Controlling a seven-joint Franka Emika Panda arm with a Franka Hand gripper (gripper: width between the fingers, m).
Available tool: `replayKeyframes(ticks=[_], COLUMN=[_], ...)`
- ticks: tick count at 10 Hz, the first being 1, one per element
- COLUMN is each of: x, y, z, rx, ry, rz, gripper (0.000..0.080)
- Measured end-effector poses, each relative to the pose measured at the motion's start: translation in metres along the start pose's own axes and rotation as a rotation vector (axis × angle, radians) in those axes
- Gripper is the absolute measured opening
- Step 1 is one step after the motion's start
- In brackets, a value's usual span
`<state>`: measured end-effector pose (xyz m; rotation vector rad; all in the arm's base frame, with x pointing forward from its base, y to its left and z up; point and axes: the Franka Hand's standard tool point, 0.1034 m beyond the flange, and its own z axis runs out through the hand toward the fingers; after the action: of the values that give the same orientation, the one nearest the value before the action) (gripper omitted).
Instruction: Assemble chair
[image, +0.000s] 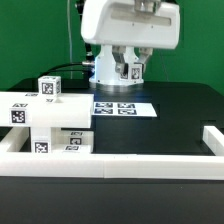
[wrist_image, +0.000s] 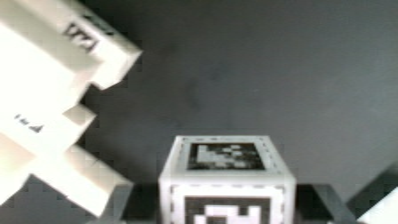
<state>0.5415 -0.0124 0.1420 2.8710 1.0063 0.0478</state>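
Note:
My gripper (image: 129, 72) hangs at the back of the table, above the black mat, shut on a small white chair part (image: 131, 70) that carries black-and-white tags. In the wrist view this block (wrist_image: 226, 165) sits squarely between the dark fingers (wrist_image: 132, 206) of the gripper (wrist_image: 226, 208), with a tag on its end face and another on the side toward the camera. The other chair parts (image: 45, 118) lie grouped at the exterior view's left: blocky white bars and a flat panel, some stacked, with one small tagged block (image: 48, 88) on top. They show pale and slanted in the wrist view (wrist_image: 54, 95).
The marker board (image: 118, 108) lies flat on the mat just in front of the arm's base. A long white border rail (image: 110, 166) runs along the front edge, and another rail (image: 214, 140) closes off the exterior view's right. Green wall behind.

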Motion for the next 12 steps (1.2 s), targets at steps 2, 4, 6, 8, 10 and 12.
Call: replayKeyframes(ticks=[2, 4, 6, 8, 10, 12], x=[0.01, 0.009, 0.001, -0.005, -0.006, -0.006], y=[0.027, 0.027, 0.041, 0.081, 0.11, 0.108], z=[-0.015, -0.013, -0.007, -0.008, -0.005, -0.004], rx=[-0.016, -0.018, -0.032, -0.032, -0.045, -0.042], ry=[0.001, 0.0, -0.009, -0.046, -0.071, -0.071], rz=[-0.021, -0.017, -0.122, -0.187, -0.202, -0.201], gripper=[0.0288, 0.0288, 0.0288, 0.0288, 0.0288, 0.0288])
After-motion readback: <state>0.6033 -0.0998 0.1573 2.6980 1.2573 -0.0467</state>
